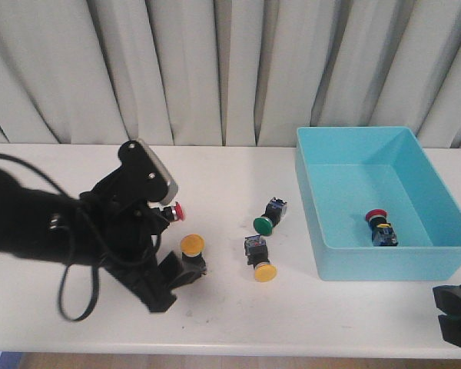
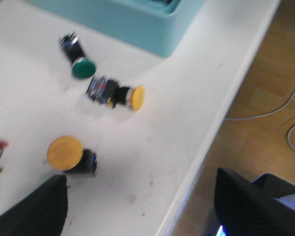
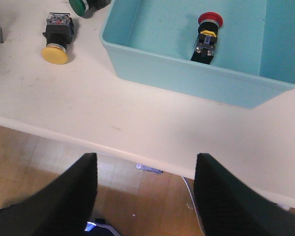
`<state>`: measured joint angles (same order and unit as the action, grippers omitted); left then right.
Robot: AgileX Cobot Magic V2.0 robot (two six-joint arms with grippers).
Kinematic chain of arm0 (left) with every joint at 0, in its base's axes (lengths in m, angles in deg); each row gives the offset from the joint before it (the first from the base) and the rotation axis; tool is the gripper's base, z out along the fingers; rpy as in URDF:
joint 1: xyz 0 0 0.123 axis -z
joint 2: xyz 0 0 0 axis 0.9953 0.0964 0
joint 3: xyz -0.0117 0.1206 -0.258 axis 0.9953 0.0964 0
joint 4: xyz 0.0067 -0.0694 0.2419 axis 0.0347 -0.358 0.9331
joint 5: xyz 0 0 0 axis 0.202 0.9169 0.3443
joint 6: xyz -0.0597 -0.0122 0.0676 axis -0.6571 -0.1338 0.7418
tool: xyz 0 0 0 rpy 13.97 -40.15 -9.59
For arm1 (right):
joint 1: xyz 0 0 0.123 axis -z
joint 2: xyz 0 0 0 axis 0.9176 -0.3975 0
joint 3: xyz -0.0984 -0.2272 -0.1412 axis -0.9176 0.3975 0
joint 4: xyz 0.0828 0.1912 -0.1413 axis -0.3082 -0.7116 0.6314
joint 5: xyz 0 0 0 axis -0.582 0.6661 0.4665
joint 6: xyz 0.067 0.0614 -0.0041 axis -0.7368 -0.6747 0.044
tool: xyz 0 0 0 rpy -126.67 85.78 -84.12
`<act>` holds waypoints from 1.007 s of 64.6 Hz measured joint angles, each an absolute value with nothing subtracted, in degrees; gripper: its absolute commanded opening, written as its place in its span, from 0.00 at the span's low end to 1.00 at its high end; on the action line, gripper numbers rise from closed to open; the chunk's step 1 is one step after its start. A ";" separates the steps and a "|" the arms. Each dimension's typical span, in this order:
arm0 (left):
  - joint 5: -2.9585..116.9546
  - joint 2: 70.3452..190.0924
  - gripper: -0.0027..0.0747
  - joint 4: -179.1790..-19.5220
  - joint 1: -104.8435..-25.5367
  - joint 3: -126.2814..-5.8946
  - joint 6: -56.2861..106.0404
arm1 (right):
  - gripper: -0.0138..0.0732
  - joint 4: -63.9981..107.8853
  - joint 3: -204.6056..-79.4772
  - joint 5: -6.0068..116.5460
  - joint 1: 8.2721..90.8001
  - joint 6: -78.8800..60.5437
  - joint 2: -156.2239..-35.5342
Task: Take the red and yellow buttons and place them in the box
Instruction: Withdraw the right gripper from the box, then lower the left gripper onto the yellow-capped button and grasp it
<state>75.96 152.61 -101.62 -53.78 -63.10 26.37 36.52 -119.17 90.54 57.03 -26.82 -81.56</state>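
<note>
Large turquoise-blue rectangular plastic box (image 1: 384,201) with tall smooth walls, standing on the right part of the white table (image 1: 230,307), near the back edge. Inside it, on the floor toward the front right: one button with a round domed red cap on a blocky black body with a yellow band (image 1: 379,227), lying on its side, cap toward the curtain; seen again in the right wrist view (image 3: 206,39).

On the table left of the box, four more buttons. Yellow domed cap on a black body (image 1: 191,252), just beside the left gripper (image 1: 169,280), standing cap-up in the left wrist view (image 2: 66,155). A second yellow-capped button with a clear-and-black block body (image 1: 259,257), tipped on its side, cap toward the front edge. A green-capped button on a dark body (image 1: 268,217), lying just behind it, not touching. A small red-capped button (image 1: 171,211) close against the left arm's black wrist housing, partly hidden.

Left gripper well above the table by the first yellow button, fingers (image 2: 37,209) spread wide, nothing between them. Right gripper (image 3: 145,196) off the table's front edge at the right, fingers (image 3: 69,196) apart and empty, wooden floor below.
</note>
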 measured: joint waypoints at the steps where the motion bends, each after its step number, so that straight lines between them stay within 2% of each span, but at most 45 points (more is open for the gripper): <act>1: 76.23 153.32 0.78 -100.19 -53.78 -63.68 24.79 | 0.66 36.52 -119.17 90.54 57.03 -26.82 -81.56; 18: 83.55 167.80 0.78 -77.53 -53.78 -76.71 5.27 | 0.66 36.47 -119.17 90.54 57.03 -26.82 -81.56; 55: 91.20 191.63 0.78 -75.21 -53.84 -96.93 8.12 | 0.66 36.47 -118.87 90.14 57.03 -26.82 -81.56; 65: 92.68 194.99 0.72 -75.21 -53.84 -98.33 8.19 | 0.66 36.47 -118.87 90.14 57.03 -26.82 -81.56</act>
